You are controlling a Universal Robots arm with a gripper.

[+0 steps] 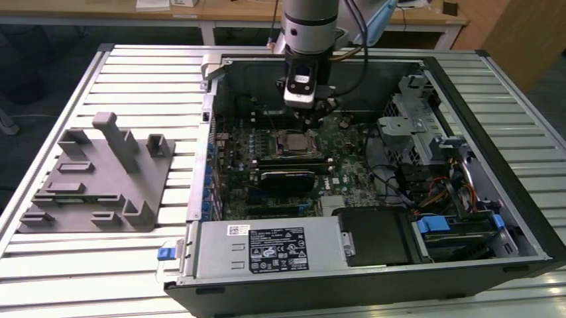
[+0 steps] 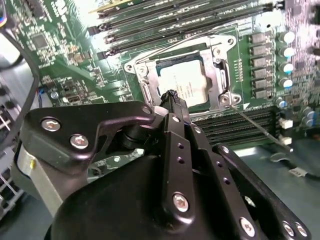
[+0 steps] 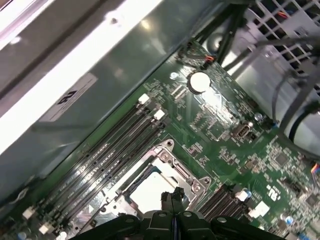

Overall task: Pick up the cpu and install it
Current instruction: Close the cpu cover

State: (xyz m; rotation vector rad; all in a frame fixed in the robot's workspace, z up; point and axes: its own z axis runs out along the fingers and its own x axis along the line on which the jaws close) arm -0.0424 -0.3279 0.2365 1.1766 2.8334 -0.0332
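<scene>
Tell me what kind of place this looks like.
Probably a robotics lab or workshop bench: an open computer case lies on a slatted metal table, a robot arm hangs over its motherboard, and wooden desks stand behind.

An open black metal computer case (image 1: 265, 295) lies on a pale slatted metal table (image 1: 89, 262), and its green circuit board (image 1: 349, 169) is spread beneath the gripper (image 1: 311, 122). Near the gripper's tip, toward the camera, sits a black rectangular heatsink block (image 1: 287, 179). Farther that way is a silver boxy power supply (image 1: 217, 255). Well apart, toward the exterior view's left, stands a grey plastic fixture with upright posts (image 1: 97, 179).
</scene>
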